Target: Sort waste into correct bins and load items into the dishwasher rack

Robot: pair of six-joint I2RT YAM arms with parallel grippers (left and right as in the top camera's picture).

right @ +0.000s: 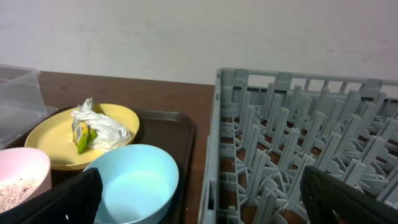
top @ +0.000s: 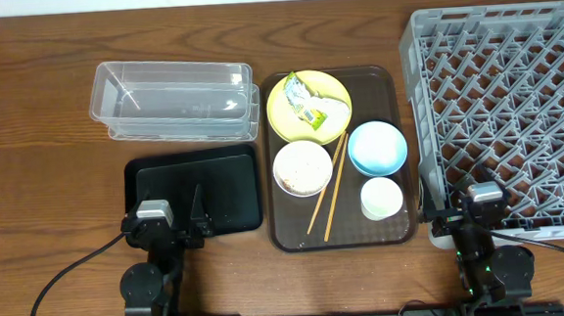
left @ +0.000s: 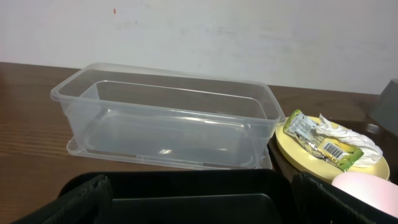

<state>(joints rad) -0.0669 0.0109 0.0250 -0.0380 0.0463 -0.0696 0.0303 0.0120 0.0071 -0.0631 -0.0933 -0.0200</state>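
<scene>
Crumpled white-and-green wrappers (top: 308, 102) lie on the yellow plate (top: 285, 119). The pink bowl (top: 279, 173) holds rice (top: 303, 166). The light blue bowl (top: 376, 146), the white cup (top: 381, 198) and the chopsticks (top: 329, 186) lie on the brown serving tray (top: 388, 93). The clear tub (top: 172, 99) and the black tray (top: 194, 188) are to the left. The grey rack (top: 503, 115) is to the right. My left gripper (top: 173, 223) is open and empty at the black tray's near edge. My right gripper (top: 481, 209) is open and empty at the rack's near left corner.
In the left wrist view the clear tub (left: 168, 115) is empty and the wrappers (left: 326, 143) show at right. In the right wrist view the blue bowl (right: 134, 183) sits beside the rack wall (right: 214, 143). Bare wooden table surrounds everything.
</scene>
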